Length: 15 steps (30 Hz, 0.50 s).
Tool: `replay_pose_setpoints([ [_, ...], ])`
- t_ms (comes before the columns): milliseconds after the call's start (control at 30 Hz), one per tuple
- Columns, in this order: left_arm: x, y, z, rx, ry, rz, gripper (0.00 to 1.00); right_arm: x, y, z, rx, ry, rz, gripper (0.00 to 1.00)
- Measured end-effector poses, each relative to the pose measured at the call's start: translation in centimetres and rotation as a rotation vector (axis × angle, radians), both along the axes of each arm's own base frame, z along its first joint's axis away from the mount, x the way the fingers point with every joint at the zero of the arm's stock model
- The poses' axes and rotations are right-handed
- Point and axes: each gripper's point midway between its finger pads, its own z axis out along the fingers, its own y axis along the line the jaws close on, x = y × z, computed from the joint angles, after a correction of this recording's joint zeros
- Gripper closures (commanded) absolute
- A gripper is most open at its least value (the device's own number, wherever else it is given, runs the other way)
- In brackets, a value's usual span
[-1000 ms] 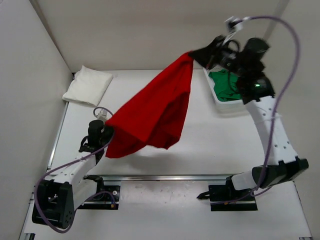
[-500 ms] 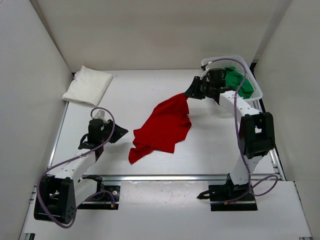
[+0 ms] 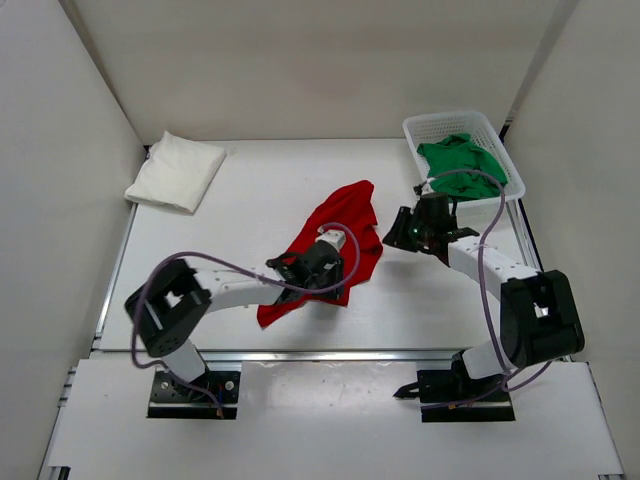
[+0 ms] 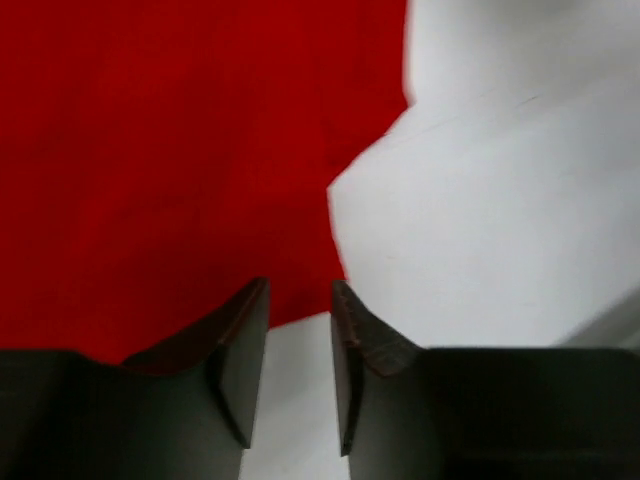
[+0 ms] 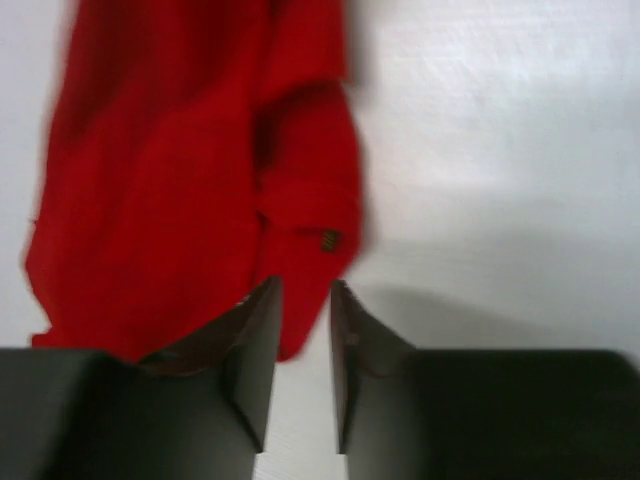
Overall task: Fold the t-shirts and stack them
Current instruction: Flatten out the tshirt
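Observation:
The red t-shirt (image 3: 340,225) lies crumpled in the middle of the table. My left gripper (image 3: 318,262) reaches across onto its near part; in the left wrist view the jaws (image 4: 300,300) stand a little apart and empty at the red cloth's (image 4: 180,150) edge. My right gripper (image 3: 400,230) sits just right of the shirt; its jaws (image 5: 305,300) are slightly apart and empty, with the red cloth (image 5: 180,180) just ahead. The white t-shirt (image 3: 176,170) lies folded at the back left. The green t-shirt (image 3: 458,158) lies bunched in the basket.
The white lattice basket (image 3: 508,170) stands at the back right corner. White walls close in the table on the left, back and right. A metal rail (image 3: 350,353) runs along the near edge.
The right gripper has lowered the red shirt to the table and let it go. The shirt went from hanging spread to lying crumpled. The left arm has swung right to the shirt.

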Motion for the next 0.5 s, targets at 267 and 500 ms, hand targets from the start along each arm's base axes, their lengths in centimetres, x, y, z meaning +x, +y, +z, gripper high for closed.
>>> replay_pose_setpoints([
  [267, -0.4, -0.7, -3.0, 0.124, 0.014, -0.054, 0.44, -5.0, 1.7, -5.3, -0.025, 0.123, 0.089, 0.53],
  [500, -0.8, -0.8, -4.1, 0.159, 0.032, -0.091, 0.79, -8.3, 3.8, -7.1, 0.003, 0.153, 0.17, 0.53],
])
